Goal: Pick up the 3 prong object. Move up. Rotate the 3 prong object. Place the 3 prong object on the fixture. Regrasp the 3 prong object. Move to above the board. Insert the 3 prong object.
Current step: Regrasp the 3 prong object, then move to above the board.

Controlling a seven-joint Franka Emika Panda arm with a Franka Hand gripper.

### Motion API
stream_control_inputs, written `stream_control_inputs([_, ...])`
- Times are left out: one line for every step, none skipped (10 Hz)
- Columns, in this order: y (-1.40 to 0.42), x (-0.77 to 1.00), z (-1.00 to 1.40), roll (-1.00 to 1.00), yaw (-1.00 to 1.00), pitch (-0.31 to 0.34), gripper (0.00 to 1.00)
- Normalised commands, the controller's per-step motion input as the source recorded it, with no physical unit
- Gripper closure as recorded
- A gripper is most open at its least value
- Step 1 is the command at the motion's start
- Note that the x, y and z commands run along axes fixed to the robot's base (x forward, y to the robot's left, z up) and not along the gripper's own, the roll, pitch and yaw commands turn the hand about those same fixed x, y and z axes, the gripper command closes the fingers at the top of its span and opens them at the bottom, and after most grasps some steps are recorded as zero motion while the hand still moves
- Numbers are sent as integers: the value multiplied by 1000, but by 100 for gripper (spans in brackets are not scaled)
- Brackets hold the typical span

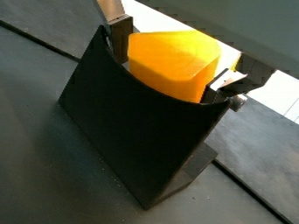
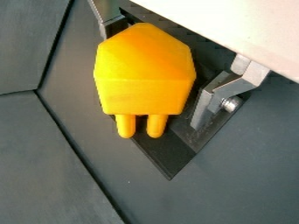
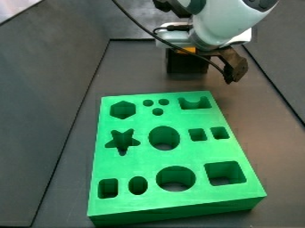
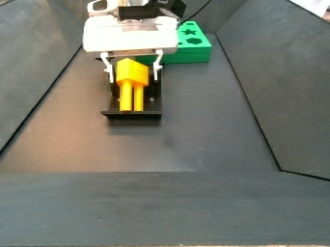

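Resting in the fixture notch, 3 prong object with prongs pointing down inside the fixture, gripper straddling it, fingers spread just off both sides, board apart, bare dark floor all around.

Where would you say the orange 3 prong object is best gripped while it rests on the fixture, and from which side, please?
Probably on the broad body of the 3 prong object, across its flat flanks and from above: its prongs point down inside the fixture, which backs it below. The gripper already straddles it there, its fingers at the flanks; contact can't be confirmed.
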Motion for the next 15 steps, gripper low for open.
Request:
stream_control_inputs([-35,24,-188,60,48,57,0])
stream_control_inputs([-34,24,-187,61,53,57,0])
stream_control_inputs([-34,24,-187,61,55,57,0])
stream_control_inputs([0,0,0,0,0,0,100])
stream_control_inputs([-125,-158,1000,-215,34,-11,100])
stream_control_inputs([-125,-160,1000,-218,28,-11,100])
stream_control_inputs([-113,-159,1000,-193,14,-21,100])
stream_control_inputs([-104,-152,1000,-166,5,-31,100])
stream_control_inputs([-101,-149,1000,-141,-5,-36,100])
stream_control_inputs([-92,-146,1000,-109,-16,-37,100])
stream_control_inputs([-86,-144,1000,-92,-24,-34,100])
stream_control_inputs([-77,-139,1000,-78,-33,-24,100])
stream_control_inputs([-72,-138,1000,-75,-36,-13,100])
stream_control_inputs([-66,-135,1000,-72,-36,0,100])
stream_control_inputs([-62,-132,1000,-70,-36,7,100])
